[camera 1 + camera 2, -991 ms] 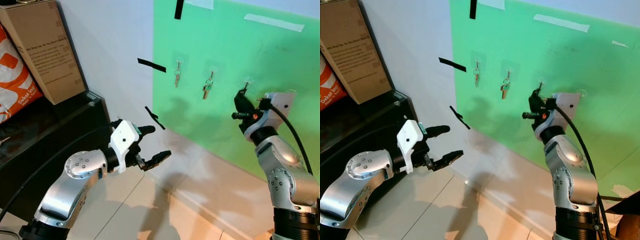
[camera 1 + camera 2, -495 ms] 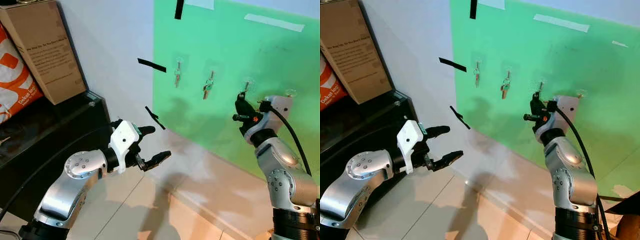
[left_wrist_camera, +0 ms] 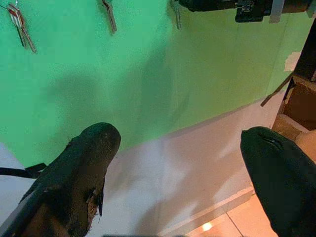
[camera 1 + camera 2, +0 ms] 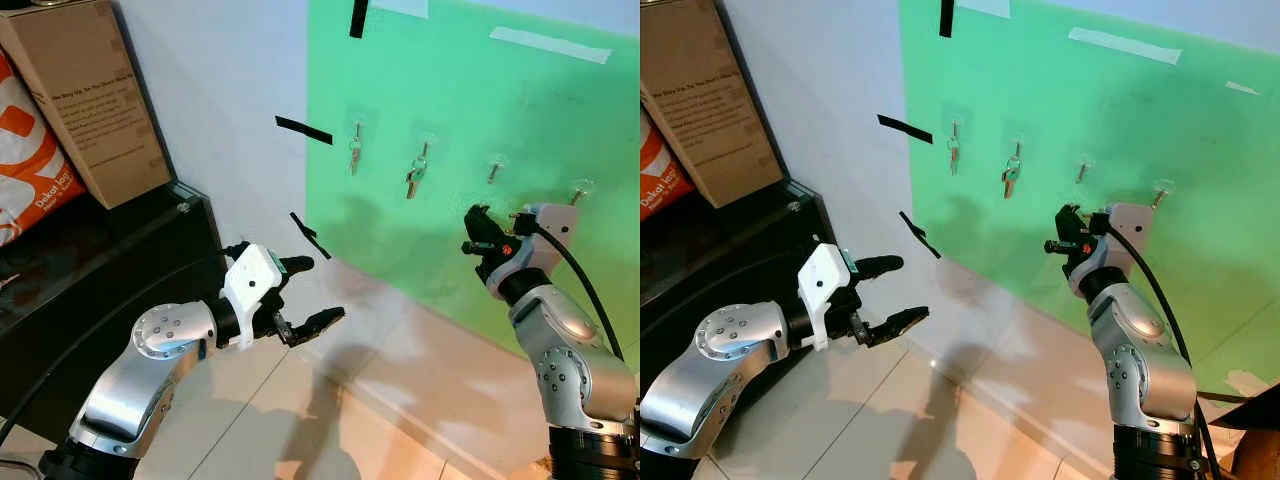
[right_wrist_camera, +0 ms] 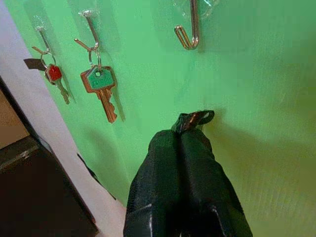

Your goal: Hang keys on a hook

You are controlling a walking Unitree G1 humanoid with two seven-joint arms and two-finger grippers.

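Right gripper (image 5: 193, 118), fingers pressed together below the empty hook (image 5: 190, 29), seemingly pinches something small.

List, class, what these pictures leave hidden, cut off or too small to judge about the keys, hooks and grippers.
- Right gripper: something small and dark is pinched at its shut fingers; too little shows in the right wrist view to call it a key.
- Green-tagged key: the tag's lettering is too small.
- Red-tagged key: its blade is small and partly shaded.
- Cardboard box: its top is cut by the edge of the left eye view.
- Left gripper: open, holding nothing.
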